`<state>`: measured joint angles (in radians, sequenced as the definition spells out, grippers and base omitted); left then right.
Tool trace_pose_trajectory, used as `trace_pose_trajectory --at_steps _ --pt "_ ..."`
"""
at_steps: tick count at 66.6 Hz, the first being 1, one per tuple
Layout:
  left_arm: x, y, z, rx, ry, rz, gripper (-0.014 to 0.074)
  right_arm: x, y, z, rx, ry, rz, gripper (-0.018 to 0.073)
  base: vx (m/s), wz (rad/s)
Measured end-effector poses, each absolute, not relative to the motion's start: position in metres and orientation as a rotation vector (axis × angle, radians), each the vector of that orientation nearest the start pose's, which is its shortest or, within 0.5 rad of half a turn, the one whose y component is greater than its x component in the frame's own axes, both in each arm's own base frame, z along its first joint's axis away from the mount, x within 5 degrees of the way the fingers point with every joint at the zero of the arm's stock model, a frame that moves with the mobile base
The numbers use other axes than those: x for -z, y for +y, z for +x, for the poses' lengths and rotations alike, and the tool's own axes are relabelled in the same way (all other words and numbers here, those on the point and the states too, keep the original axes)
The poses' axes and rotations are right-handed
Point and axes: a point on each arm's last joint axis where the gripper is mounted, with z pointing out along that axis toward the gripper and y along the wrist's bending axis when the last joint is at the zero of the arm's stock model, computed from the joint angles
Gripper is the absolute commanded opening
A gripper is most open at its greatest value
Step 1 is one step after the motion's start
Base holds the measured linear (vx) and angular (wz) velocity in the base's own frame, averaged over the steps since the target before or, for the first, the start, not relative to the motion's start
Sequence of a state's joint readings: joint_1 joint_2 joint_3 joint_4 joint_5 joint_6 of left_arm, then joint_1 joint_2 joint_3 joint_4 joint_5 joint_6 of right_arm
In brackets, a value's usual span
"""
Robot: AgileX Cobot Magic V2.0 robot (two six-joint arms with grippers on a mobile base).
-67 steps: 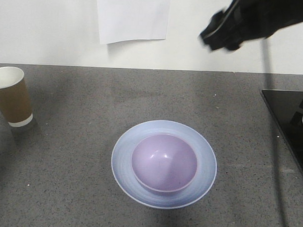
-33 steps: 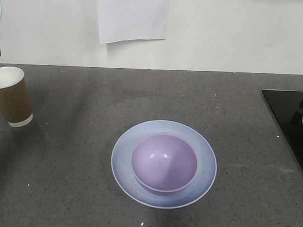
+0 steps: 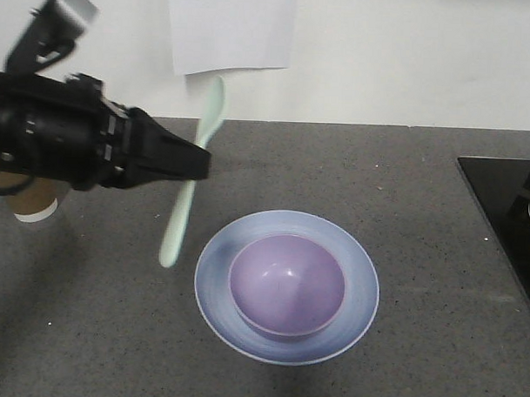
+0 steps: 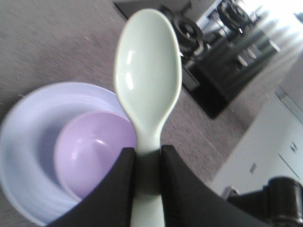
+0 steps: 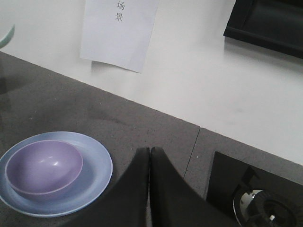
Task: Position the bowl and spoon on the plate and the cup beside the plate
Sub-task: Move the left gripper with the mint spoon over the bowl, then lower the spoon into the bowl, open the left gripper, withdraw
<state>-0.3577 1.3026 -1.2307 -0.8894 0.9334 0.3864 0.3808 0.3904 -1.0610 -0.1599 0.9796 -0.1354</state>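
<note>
Left arm reaches in from the left edge of the front view, roughly horizontal above the counter, left gripper pointing right and clamped on the spoon at about mid-handle. Spoon hangs near vertical, slightly tilted: one end up against the white wall at upper centre, the other end low, left of the plate and clear of its rim. In the left wrist view the two dark fingers pinch the handle and the spoon's scoop fills the upper middle of the frame, concave face to the camera. The bowl sits on the plate, roughly centred, at lower centre of the front view. The cup is at the left edge, mostly hidden behind the arm, only its brown lower wall and white base band showing, well apart from the plate. Right gripper shows in its own wrist view at bottom centre, fingertips together with nothing between them, above bare counter right of the plate. Black cooktop at right edge; paper sheet taped on the wall, top centre.
</note>
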Motion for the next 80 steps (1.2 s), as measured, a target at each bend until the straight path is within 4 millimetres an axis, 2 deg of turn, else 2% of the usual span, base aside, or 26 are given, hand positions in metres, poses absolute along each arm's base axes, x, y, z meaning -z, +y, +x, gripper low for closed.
trace_pose_trajectory --at_steps 11,19,32,40,49,55,68,80 --pt "-0.356 -0.181 0.243 1.015 2.407 0.580 -0.0007 -0.427 -0.006 0.017 0.001 1.766 -0.440 -0.0006 0.00 0.00" --pt "-0.340 -0.193 0.256 0.870 2.536 0.612 -0.0007 -0.426 -0.006 0.017 -0.004 1.773 -0.432 -0.0006 0.00 0.00" --pt "-0.337 -0.216 0.272 0.760 2.624 0.664 -0.0007 -0.425 -0.006 0.017 -0.005 1.782 -0.431 -0.0006 0.00 0.00" --pt "-0.326 -0.232 0.274 0.708 2.705 0.754 -0.0007 -0.425 -0.006 0.017 -0.005 1.784 -0.431 -0.0006 0.00 0.00" --pt "-0.304 -0.235 0.275 0.612 2.850 0.823 -0.0007 -0.425 -0.007 0.017 -0.002 1.786 -0.432 -0.0006 0.00 0.00" --pt "-0.296 -0.236 0.278 0.581 2.874 0.830 -0.0007 -0.425 -0.007 0.017 -0.001 1.787 -0.431 -0.0006 0.00 0.00" --pt "-0.307 -0.239 0.282 0.599 2.817 0.822 -0.0007 -0.425 -0.007 0.017 -0.001 1.787 -0.431 -0.0006 0.00 0.00" --pt "-0.310 -0.240 0.283 0.603 2.804 0.821 -0.0006 -0.425 -0.007 0.017 -0.001 1.787 -0.431 -0.0006 0.00 0.00"
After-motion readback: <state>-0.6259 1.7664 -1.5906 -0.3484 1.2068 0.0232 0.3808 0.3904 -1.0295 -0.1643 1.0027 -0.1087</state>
